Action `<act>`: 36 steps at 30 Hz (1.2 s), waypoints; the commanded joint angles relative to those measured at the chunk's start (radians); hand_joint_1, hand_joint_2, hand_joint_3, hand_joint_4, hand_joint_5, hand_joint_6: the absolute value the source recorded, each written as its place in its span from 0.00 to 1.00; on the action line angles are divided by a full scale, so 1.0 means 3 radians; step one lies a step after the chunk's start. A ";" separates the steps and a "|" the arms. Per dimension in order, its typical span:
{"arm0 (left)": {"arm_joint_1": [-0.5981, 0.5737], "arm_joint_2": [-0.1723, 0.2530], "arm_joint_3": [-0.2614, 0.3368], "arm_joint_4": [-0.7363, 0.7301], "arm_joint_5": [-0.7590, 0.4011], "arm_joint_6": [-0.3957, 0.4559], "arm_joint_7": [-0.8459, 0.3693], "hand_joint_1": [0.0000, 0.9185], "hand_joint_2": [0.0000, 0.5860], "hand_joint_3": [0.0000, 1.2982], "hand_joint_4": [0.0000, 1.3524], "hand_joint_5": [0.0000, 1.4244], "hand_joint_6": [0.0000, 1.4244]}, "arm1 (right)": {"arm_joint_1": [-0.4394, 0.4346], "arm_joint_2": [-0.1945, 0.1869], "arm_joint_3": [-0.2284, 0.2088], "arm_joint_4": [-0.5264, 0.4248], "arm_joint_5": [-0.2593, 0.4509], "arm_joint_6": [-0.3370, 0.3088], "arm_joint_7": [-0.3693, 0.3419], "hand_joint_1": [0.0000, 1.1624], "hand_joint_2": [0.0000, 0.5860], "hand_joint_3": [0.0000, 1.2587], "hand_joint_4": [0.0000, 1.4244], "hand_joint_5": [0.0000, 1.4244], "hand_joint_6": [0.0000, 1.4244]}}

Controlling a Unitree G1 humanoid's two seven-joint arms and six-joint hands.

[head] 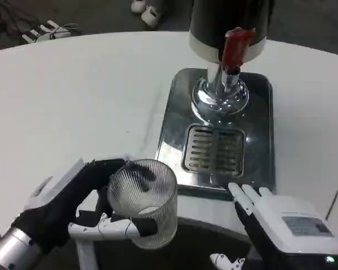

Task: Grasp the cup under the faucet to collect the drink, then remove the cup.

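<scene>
White table [73,107] lies open leftward as we see the left robot hand [81,205] gripping the cup [143,199] at its near edge, beside the drip tray [214,149]; the right robot hand [270,219] spreads, holding nothing.

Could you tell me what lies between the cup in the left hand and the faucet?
In the head view, the slotted drain grate of the steel drip tray lies between the cup and faucet.

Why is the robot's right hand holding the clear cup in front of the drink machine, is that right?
Not quite. The head view shows the left robot hand holding the clear cup, not the right one. The right robot hand holds nothing, and the cup is indeed in front of the drink machine.
</scene>
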 commanded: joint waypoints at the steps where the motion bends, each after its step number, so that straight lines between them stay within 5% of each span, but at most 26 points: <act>1: -0.0002 -0.0021 0.0003 0.0005 -0.0035 -0.0088 -0.0002 0.53 0.00 0.80 0.83 0.81 0.82 | 0.0034 0.0022 -0.0014 -0.0038 -0.0004 -0.0016 0.0031 0.25 0.69 0.01 0.00 0.00 0.03; 23: -0.0150 -0.0099 -0.0018 0.0104 0.0032 -0.0046 0.0068 0.54 0.00 0.80 0.83 0.82 0.82 | 0.0008 0.0067 -0.0065 -0.0008 0.0009 0.0002 0.0014 0.25 0.69 0.02 0.00 0.00 0.04; 36: -0.0901 -0.0273 -0.0094 0.0935 0.0329 -0.0073 0.0360 0.54 0.00 0.80 0.83 0.82 0.82 | -0.0026 0.0212 -0.0129 -0.0045 0.0003 0.0036 -0.0170 0.25 0.69 0.02 0.00 0.00 0.07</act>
